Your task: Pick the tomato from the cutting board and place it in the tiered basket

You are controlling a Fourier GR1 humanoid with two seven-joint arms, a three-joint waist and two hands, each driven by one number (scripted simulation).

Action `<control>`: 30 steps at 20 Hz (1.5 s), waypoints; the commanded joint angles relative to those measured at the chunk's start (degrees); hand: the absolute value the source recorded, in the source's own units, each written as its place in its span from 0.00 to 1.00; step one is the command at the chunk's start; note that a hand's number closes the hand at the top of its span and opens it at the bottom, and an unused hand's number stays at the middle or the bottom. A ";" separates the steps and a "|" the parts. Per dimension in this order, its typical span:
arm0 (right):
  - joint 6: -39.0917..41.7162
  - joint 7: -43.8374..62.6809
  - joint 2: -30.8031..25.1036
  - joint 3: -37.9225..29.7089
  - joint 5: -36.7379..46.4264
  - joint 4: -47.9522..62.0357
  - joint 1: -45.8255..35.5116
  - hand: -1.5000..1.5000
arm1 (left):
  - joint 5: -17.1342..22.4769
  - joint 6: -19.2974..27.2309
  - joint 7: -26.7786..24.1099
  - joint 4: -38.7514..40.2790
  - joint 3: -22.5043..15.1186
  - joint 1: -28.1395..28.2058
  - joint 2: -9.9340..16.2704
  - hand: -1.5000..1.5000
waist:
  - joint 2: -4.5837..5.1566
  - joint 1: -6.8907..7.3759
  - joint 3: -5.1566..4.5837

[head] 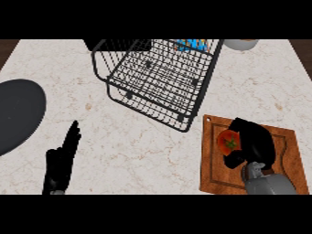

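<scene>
Your right hand curls around the tomato on the cutting board, your left hand rests open on the tabletop, and the tiered basket shows no readable writing.

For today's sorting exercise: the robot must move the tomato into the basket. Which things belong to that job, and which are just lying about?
Job: red round tomato; brown wooden cutting board; black wire tiered basket; black right hand.
Lying about: dark grey round pan; white cup; resting left hand.
</scene>
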 commanded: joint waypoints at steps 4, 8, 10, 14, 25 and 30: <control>9.15 10.07 6.88 9.45 4.35 -11.31 1.88 1.00 | -0.25 0.36 1.93 -0.79 0.92 -1.02 -0.20 0.50 | 0.11 0.01 0.18; 7.44 14.71 7.73 9.49 0.05 -26.39 4.77 1.00 | 0.10 -0.37 1.10 -2.14 0.62 0.89 0.26 0.50 | -0.17 -0.47 0.17; 5.14 19.11 7.77 14.02 -0.62 -32.93 5.17 1.00 | -0.22 0.83 -0.34 1.02 1.30 -0.72 -0.67 0.50 | -0.20 -0.79 0.14; 10.71 21.95 6.60 9.82 0.55 -47.91 -0.26 1.00 | 0.13 0.03 2.39 -1.87 0.92 0.32 0.07 0.50 | -0.39 -0.96 0.15; 32.06 38.56 7.82 7.10 2.25 -50.84 -30.36 1.00 | 0.64 -2.16 1.56 0.04 2.51 -1.95 1.80 0.50 | 0.01 0.34 0.07; 29.19 36.08 7.82 1.16 0.00 -40.67 -35.37 1.00 | -1.76 -0.07 0.39 -2.66 -1.11 2.71 -1.15 0.50 | 0.03 0.77 0.13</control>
